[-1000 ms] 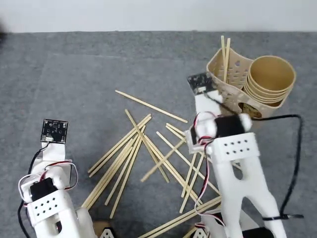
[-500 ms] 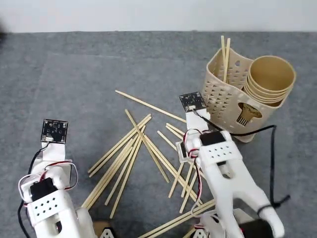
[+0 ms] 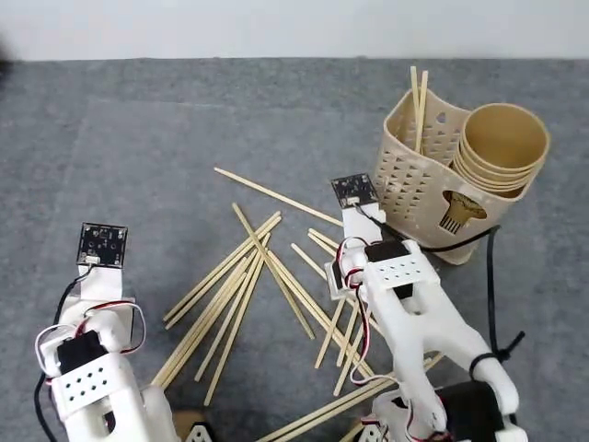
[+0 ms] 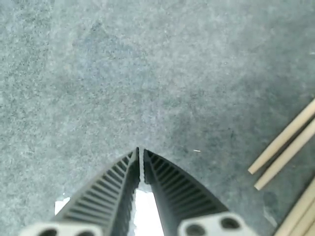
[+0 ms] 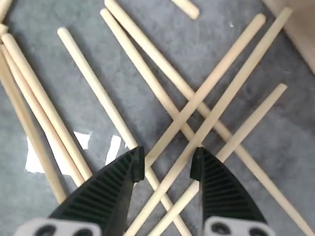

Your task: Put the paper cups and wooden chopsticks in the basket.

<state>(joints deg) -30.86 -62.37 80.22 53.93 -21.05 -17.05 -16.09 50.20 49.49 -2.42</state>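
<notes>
Several wooden chopsticks (image 3: 248,276) lie scattered across the grey mat. The cream basket (image 3: 419,180) stands at the back right with two chopsticks (image 3: 419,106) upright in it and stacked paper cups (image 3: 502,147) in its right side. My right gripper (image 5: 166,164) is open low over crossed chopsticks (image 5: 206,113), and one chopstick runs between its fingers. In the high view that arm (image 3: 386,276) sits just in front of the basket. My left gripper (image 4: 141,156) is shut on nothing above bare mat, at the near left (image 3: 101,244).
Chopstick ends (image 4: 283,147) lie off to one side of the left gripper. A black cable (image 3: 488,258) loops from the right arm beside the basket. A pale wall borders the mat's far edge.
The right arm has drawn back from the basket toward the near side and come down over the chopstick pile. The left arm has stayed still.
</notes>
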